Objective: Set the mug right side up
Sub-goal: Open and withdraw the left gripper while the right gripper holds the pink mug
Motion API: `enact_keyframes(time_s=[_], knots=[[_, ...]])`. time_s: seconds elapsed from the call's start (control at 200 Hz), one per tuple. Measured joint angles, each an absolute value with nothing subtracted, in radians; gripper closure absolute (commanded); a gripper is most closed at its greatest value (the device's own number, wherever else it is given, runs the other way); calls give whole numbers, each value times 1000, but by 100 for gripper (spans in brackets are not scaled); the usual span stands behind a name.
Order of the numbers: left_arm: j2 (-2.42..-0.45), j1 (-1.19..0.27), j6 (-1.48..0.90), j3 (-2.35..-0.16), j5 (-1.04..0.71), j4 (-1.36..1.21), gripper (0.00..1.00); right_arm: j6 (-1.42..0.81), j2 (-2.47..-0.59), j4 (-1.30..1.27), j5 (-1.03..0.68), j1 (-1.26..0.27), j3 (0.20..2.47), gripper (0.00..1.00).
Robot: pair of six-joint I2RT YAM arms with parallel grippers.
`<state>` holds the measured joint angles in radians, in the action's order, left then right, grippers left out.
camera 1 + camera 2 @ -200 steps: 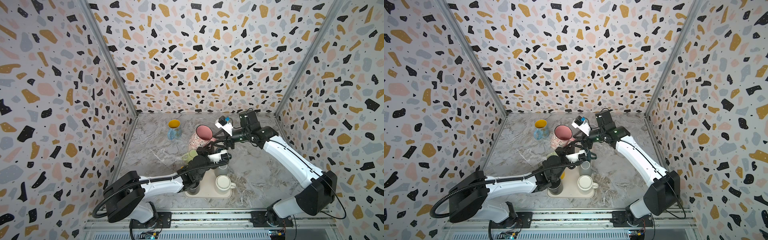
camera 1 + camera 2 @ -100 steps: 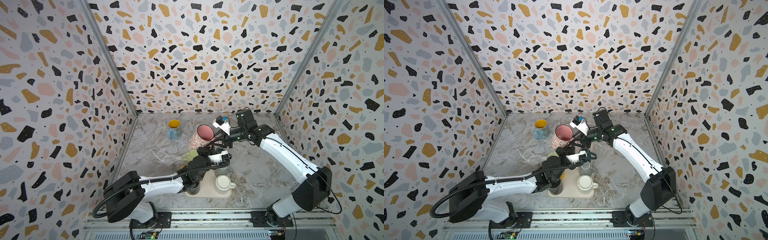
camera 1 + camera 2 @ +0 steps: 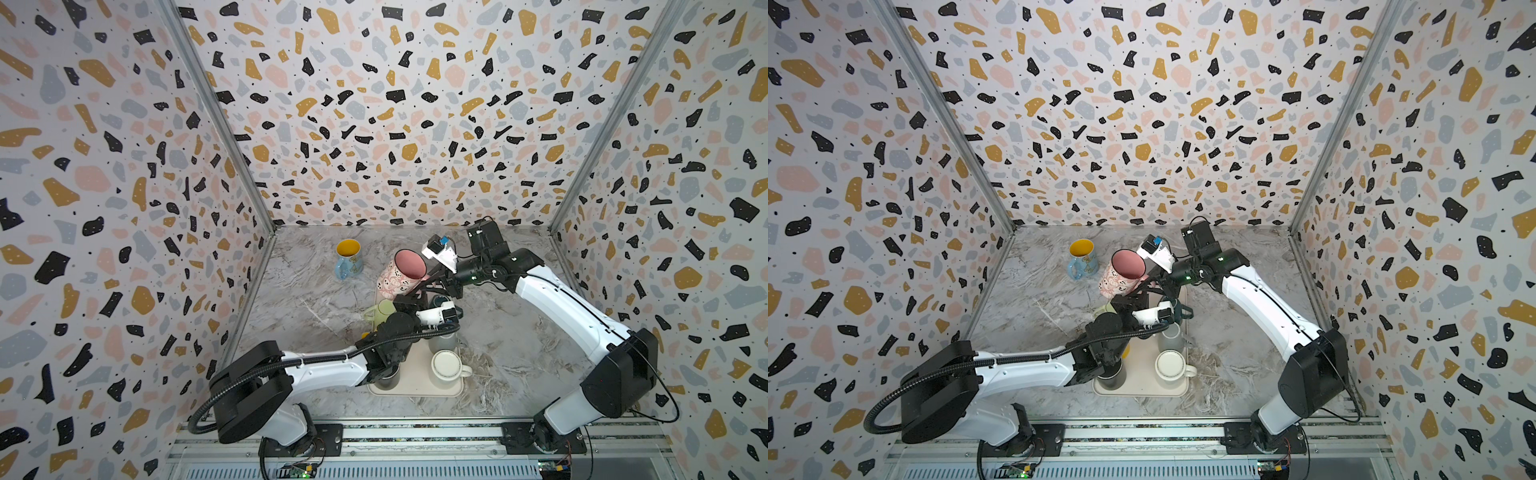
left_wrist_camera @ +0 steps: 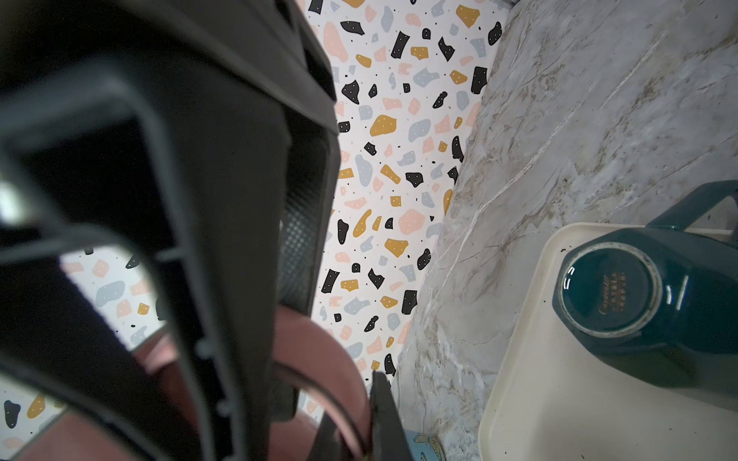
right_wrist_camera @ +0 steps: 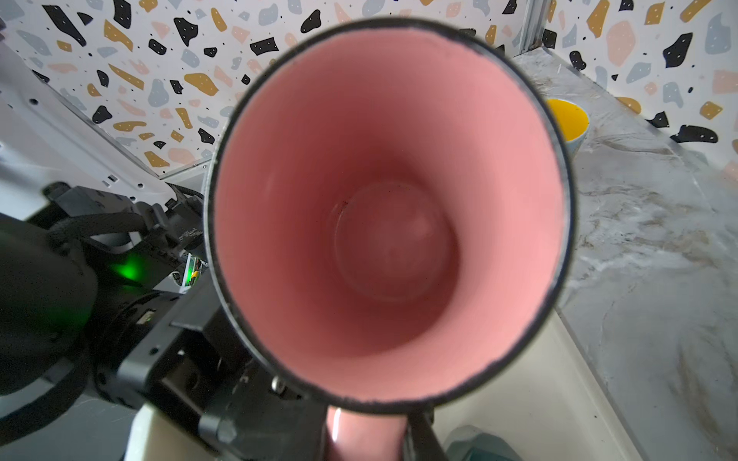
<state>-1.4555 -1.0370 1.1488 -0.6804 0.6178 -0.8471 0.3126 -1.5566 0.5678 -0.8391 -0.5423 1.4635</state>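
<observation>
The left gripper point(image 3: 409, 300) is staying fully shut, pinching the pink mug point(image 3: 401, 276) near its handle point(image 5: 361, 435) and holding it tilted above the far end of the tray point(image 3: 415, 390), with the mouth facing the right arm. The right gripper point(image 3: 430, 284) is narrowing around that handle, but I cannot tell whether it is clamping yet. It should be gripping firmly before the left lets go, then turning the mouth upward, clear of the dark mug point(image 4: 615, 295) below. Compared with a second ago, the right arm is sitting closer with narrower jaws, and the mug is hardly shifting.
</observation>
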Motion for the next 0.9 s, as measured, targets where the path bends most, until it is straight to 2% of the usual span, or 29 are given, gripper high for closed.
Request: enact_keyframes(time_s=[0.17,0.29,0.526,0.901], knots=[[-1471,-1038,1153,-680,636,-878,100,311,-1557,558,-830,-547,1463,100],[-1487,-1039,1164,-680,669,-910,82,302,-1554,527,-816,-550,1454,100],[-1521,-1061,1204,-680,708,-979,56,230,-1543,458,-760,-551,1423,100],[-1525,-1061,1221,-680,751,-1048,48,154,-1514,374,-707,-554,1414,100]])
